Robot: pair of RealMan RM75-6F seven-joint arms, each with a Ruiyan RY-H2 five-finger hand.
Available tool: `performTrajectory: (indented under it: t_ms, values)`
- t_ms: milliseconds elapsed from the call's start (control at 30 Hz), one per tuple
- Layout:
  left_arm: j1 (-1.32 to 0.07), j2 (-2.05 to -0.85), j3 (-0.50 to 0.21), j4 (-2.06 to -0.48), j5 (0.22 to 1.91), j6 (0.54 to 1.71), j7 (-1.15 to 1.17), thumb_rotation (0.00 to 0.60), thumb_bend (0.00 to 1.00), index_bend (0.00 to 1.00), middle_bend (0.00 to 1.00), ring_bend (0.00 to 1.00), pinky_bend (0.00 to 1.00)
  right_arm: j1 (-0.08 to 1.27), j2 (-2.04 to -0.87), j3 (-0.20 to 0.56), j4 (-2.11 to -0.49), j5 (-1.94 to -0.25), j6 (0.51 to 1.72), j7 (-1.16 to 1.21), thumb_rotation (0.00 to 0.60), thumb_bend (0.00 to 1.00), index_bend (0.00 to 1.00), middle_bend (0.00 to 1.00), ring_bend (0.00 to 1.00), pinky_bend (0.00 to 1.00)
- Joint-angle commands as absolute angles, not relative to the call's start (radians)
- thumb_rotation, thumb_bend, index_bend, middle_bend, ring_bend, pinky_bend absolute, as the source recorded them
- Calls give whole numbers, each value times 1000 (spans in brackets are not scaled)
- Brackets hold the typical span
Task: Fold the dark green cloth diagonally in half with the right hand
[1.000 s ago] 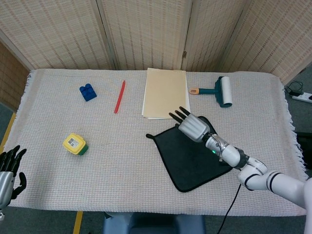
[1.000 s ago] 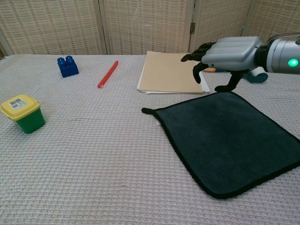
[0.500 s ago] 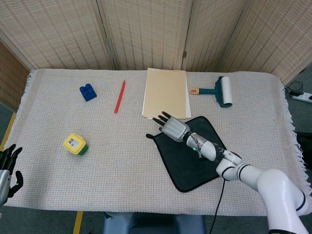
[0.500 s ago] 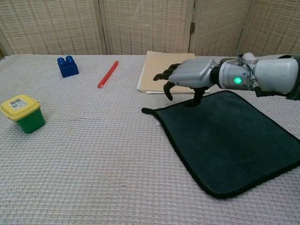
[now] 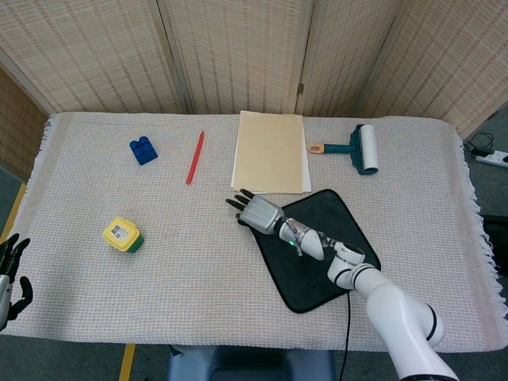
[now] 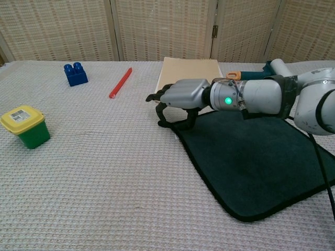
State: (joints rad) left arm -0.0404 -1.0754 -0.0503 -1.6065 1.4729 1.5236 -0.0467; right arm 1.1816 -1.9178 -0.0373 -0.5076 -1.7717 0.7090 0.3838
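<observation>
The dark green cloth (image 5: 333, 214) (image 6: 251, 162) lies flat on the table, right of centre, with one corner pointing left. My right hand (image 5: 254, 213) (image 6: 178, 98) is down at that left corner, palm down. Its fingers arch apart towards the corner's tip, and nothing is gripped between them. The forearm stretches across the cloth behind it and hides part of the cloth's upper edge. Off the table's front left edge hangs my left hand (image 5: 9, 274), holding nothing, with its fingers apart; only the head view shows it.
A manila folder (image 5: 271, 151) (image 6: 186, 70) lies just behind the cloth. A lint roller (image 5: 357, 148) sits at the back right. To the left are a red pen (image 5: 195, 157) (image 6: 120, 82), a blue block (image 5: 143, 150) (image 6: 76, 73) and a yellow-lidded green box (image 5: 121, 235) (image 6: 24, 126).
My right hand has moved left and lower, from the cloth's far corner to its left corner. The left hand has slid slightly further left off the frame. The cloth lies as before.
</observation>
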Motion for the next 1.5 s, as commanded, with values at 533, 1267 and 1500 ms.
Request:
performTrajectory:
  t_ms: [533, 1267, 1500]
  values:
    - [-40, -1071, -53, -1601, 1459, 1511, -59, 600, 822, 0, 7, 0, 0, 1219, -1996, -104, -364, -1769, 723, 496, 600, 427, 289, 0, 0, 0]
    - [-47, -1080, -53, -1598, 1453, 1496, -46, 600, 823, 0, 7, 0, 0, 1212, -1956, -160, -401, -1772, 715, 497, 600, 427, 274, 0, 0, 0]
    - [-49, -1084, -51, -1595, 1456, 1494, -43, 600, 823, 0, 7, 0, 0, 1212, -1955, -162, -407, -1766, 716, 476, 600, 427, 425, 0, 0, 0]
